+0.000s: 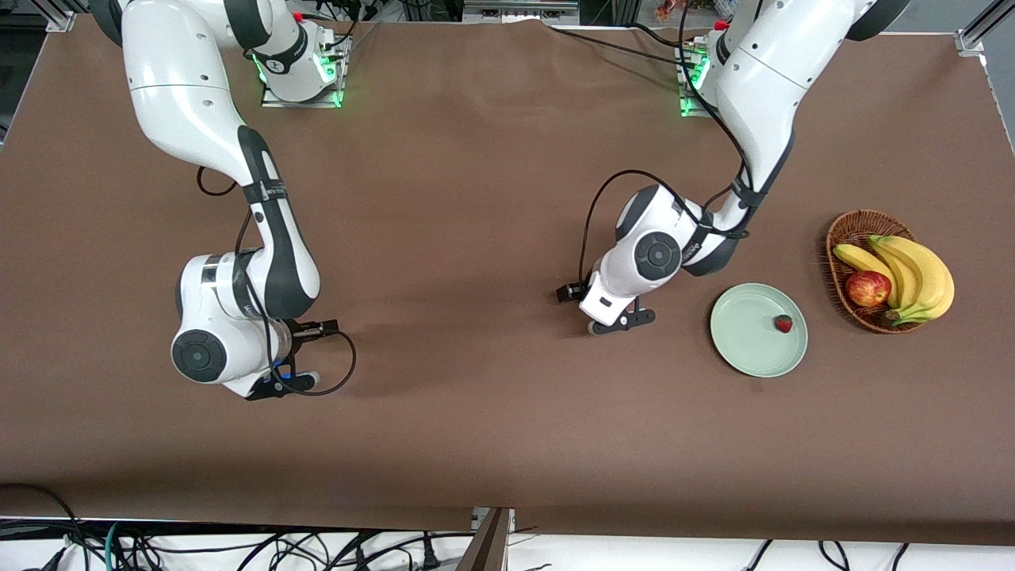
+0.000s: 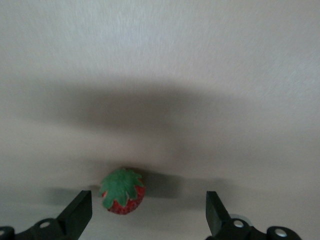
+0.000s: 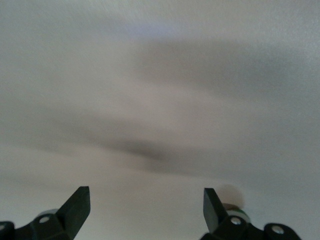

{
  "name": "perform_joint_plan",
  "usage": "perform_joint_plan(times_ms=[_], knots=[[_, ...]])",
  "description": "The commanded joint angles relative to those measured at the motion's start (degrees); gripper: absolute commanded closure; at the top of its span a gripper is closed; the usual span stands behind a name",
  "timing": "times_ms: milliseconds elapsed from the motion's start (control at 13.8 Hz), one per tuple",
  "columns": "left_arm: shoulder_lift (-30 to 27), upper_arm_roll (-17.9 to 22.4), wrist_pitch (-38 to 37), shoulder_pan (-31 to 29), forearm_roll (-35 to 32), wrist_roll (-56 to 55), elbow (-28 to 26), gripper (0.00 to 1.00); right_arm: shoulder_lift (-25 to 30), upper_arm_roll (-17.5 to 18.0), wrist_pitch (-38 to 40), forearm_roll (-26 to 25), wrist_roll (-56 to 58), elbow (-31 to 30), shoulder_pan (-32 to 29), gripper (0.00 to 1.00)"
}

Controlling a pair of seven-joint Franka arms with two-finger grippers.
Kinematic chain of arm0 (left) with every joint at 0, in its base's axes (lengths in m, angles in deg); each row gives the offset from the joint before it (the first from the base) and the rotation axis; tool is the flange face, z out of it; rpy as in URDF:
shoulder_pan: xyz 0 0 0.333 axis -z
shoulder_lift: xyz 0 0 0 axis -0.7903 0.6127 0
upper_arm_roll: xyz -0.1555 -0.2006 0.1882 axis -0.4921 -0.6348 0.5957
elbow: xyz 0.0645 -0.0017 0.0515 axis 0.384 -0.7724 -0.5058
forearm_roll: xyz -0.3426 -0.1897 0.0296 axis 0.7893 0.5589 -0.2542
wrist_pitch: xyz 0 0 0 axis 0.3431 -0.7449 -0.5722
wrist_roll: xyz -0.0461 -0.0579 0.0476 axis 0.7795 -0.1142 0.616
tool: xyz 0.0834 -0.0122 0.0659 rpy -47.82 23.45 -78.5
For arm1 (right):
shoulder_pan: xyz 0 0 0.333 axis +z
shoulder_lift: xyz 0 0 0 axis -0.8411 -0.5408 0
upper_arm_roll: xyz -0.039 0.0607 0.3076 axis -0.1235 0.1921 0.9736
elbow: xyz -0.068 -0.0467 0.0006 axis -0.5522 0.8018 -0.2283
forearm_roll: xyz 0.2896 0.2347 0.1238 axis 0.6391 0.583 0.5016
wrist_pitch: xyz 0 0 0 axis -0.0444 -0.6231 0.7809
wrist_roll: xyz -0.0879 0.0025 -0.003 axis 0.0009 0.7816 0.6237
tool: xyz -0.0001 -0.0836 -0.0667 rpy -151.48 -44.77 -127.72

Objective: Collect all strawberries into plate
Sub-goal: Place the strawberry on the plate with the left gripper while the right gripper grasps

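Note:
One strawberry (image 1: 783,323), small and red with a green cap, lies in the pale mint-green plate (image 1: 745,349) toward the left arm's end of the table. Another strawberry (image 2: 122,191) lies on the brown tabletop under my left gripper (image 2: 149,215). It sits between the open fingers, closer to one of them, and touches neither. In the front view the left gripper (image 1: 622,323) hangs low over the table beside the plate, and the arm hides that berry. My right gripper (image 1: 287,385) is open over bare table at the right arm's end, and the right gripper (image 3: 146,210) has nothing between its fingers.
A brown wicker basket (image 1: 844,230) stands beside the plate, nearer the table's end, and holds bananas (image 1: 920,274) and a red apple (image 1: 867,288). A brown cloth covers the table (image 1: 476,198). Cables hang along the edge nearest the front camera.

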Motion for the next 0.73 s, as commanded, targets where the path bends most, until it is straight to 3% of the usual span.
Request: perform_joint_plan(times_ms=[0,218,363,435,653], knots=[[-3.77,0.77,1.16,0.33,0.5,-1.21,-3.85,0.03,3.39,-2.53,-0.77,-0.46,6.31,-5.54,0.5,0.0],[-4.3,0.86,1.16,0.16,0.5,-1.21,-4.21,0.41,4.89,-3.58,-0.95,-0.55,7.11,-8.61,0.58,0.0],[-4.3,0.86,1.16,0.25,0.5,-1.3,-4.21,0.6,5.42,-4.29,-1.73,-0.55,8.25,-10.72,0.58,0.0],[-4.3,0.95,1.16,0.16,0.5,-1.3,-4.21,0.67,6.03,-4.64,-3.13,-0.55,9.13,-12.47,0.5,0.0],[-3.77,1.03,1.25,0.51,0.5,-1.3,-4.21,0.67,8.4,-4.73,-9.54,-0.55,10.98,-19.94,0.5,0.0]])
